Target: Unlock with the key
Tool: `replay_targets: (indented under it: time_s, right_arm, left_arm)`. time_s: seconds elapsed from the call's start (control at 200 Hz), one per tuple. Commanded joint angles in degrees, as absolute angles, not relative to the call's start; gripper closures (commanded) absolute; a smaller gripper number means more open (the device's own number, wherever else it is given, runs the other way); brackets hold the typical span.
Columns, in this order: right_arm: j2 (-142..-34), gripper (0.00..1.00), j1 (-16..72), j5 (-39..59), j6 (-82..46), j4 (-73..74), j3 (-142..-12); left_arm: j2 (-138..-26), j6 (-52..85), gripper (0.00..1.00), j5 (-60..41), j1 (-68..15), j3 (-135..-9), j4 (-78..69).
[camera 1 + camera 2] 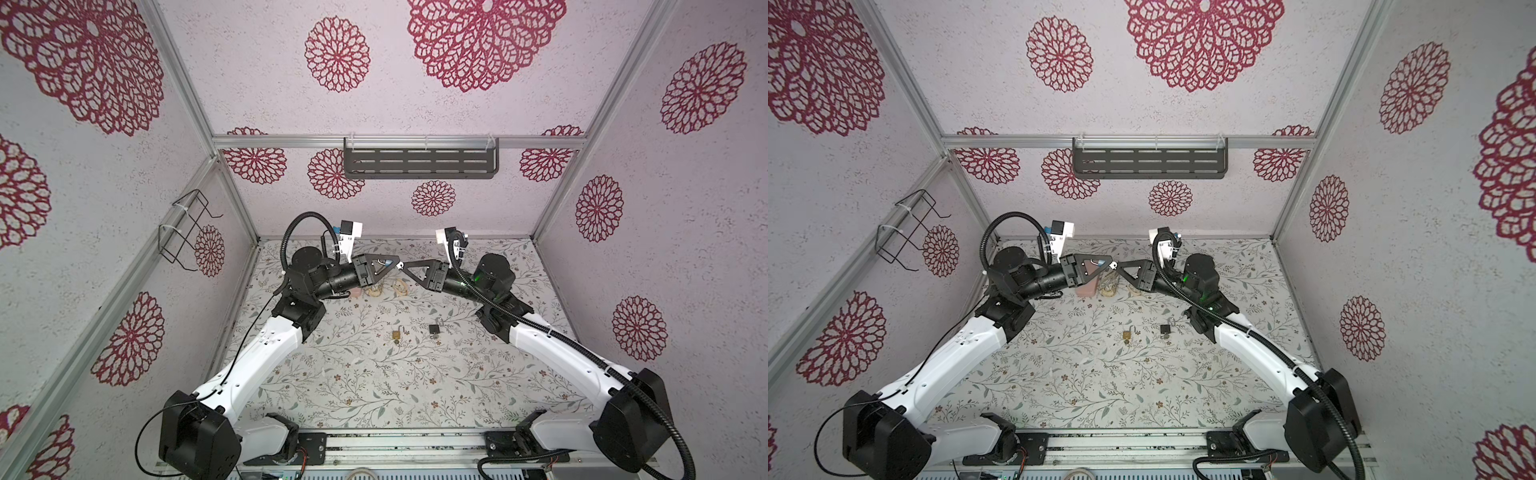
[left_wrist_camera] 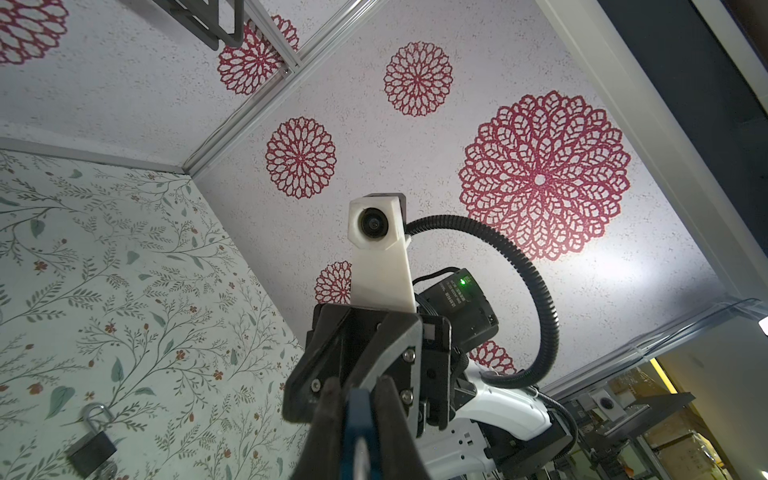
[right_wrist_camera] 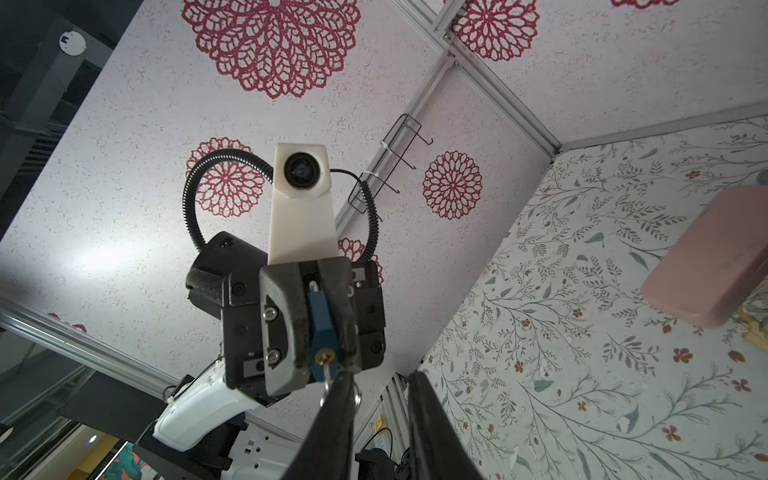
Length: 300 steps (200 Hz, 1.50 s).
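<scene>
My left gripper (image 1: 395, 264) is shut on a small blue padlock (image 3: 322, 328), held up in the air above the back of the table. In the left wrist view the blue body (image 2: 359, 419) sits pinched between the dark fingers. A silver key (image 3: 328, 372) sticks out of the padlock's brass keyhole, with its ring hanging by it. My right gripper (image 3: 380, 376) faces the left one tip to tip and is open, with the edge of the key ring showing between its fingers. One of its fingers (image 3: 336, 415) lies against the key ring, partly hiding it.
A brass padlock (image 1: 397, 333) and a black padlock (image 1: 435, 329) lie on the floral table mid-way. A pink box (image 3: 706, 257) and cream-coloured items (image 1: 399, 286) sit beneath the raised grippers. A dark shelf (image 1: 419, 162) hangs on the back wall, a wire rack (image 1: 187, 228) on the left wall.
</scene>
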<state>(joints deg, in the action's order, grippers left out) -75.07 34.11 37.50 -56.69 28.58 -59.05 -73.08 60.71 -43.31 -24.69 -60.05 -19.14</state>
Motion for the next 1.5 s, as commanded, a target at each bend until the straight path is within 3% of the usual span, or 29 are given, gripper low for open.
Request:
replay_targets:
  time_s: [0.0, 0.4, 0.896, 1.496]
  right_arm:
    - [-71.0, 0.75, 33.6, 35.5, -54.0, 28.6, -60.4]
    - [-73.7, 0.75, 35.2, 39.7, -54.4, 30.2, -62.9]
    - [-74.4, 1.00, 35.0, 38.7, -52.4, 28.9, -63.6]
    - [-80.3, 1.00, 40.6, 40.6, -49.4, 24.3, -67.9]
  left_arm:
    - [-72.5, 59.0, 1.00, -43.7, -24.3, -61.5, -18.4]
    - [-72.8, 59.8, 1.00, -43.9, -24.2, -61.8, -19.0]
    - [-72.3, 59.9, 1.00, -44.5, -24.3, -61.7, -18.7]
    - [-75.5, 62.1, 1.00, -49.5, -29.8, -65.8, -21.2]
